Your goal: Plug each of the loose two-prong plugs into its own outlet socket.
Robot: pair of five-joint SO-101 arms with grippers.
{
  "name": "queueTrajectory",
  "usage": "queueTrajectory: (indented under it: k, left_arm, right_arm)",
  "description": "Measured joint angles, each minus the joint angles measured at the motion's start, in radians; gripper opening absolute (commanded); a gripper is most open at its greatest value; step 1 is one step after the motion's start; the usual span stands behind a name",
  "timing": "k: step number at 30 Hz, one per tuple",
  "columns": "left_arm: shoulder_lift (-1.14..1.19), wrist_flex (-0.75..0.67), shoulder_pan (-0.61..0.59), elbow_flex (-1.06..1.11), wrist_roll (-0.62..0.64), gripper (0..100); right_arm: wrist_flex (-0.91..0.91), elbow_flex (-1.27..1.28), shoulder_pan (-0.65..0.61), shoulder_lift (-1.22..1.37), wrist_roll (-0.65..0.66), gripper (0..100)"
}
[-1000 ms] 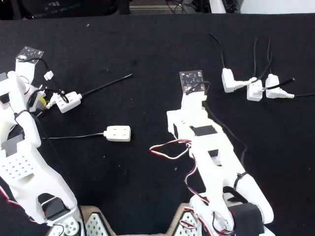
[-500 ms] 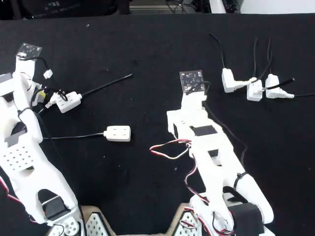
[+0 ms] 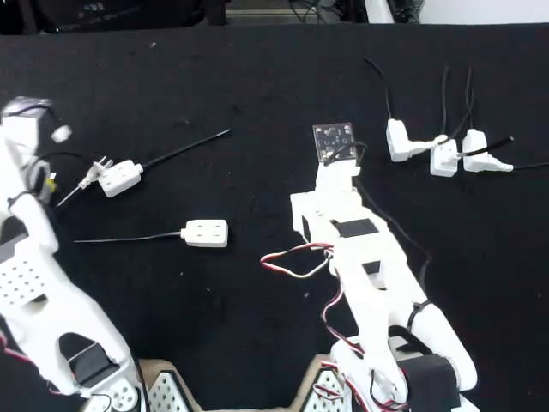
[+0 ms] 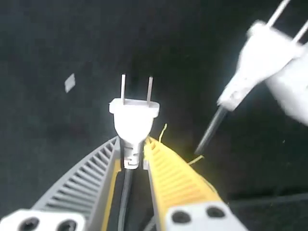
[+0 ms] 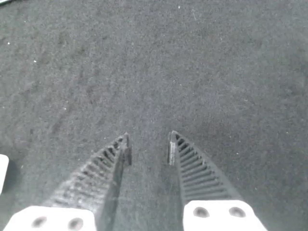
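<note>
Plug (image 4: 134,111) (white) clamped in left pincer (image 4: 132,143).

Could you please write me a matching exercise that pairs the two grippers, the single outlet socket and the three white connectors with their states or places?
Things:
1. left gripper
2. right gripper
3. single outlet socket
4. three white connectors

States or places:
A. open and empty above the black cloth
B. grouped at the cloth's far right in the high view, cords trailing
C. shut on a two-prong plug
D. flat on the cloth, nothing plugged in

Pairs: 1-C, 2-A, 3-D, 4-B.
</note>
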Motion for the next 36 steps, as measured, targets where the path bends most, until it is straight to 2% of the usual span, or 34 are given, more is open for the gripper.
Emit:
queueTrajectory:
  k: [7, 14, 17, 22, 26, 30, 36]
  left_arm:
    - [-0.092, 0.072, -0.109, -0.011, 0.000, 3]
    - [-0.275, 0.371, -0.121, -0.034, -0.043, 3]
    - [-0.354, 0.427, -0.097, -0.021, -0.044, 3]
    - [-0.479, 0.445, 0.069, 0.152, 0.069, 3]
    - [-0.606, 0.428, 0.292, 0.338, 0.209, 3]
    - [-0.750, 0.322, 0.543, 0.522, 0.347, 3]
    - [-0.850, 0.038, 0.838, 0.802, 0.557, 3]
  right_arm:
    - [0.000, 0.000, 0.000, 0.000, 0.000, 12.3]
    - [0.000, 0.000, 0.000, 0.000, 0.000, 12.3]
    - [0.000, 0.000, 0.000, 0.000, 0.000, 12.3]
    - [0.000, 0.000, 0.000, 0.000, 0.000, 12.3]
    - [0.000, 0.000, 0.000, 0.000, 0.000, 12.3]
    - [0.041, -0.005, 0.026, 0.000, 0.000, 12.3]
    - [0.305, -0.178, 0.170, 0.000, -0.029, 12.3]
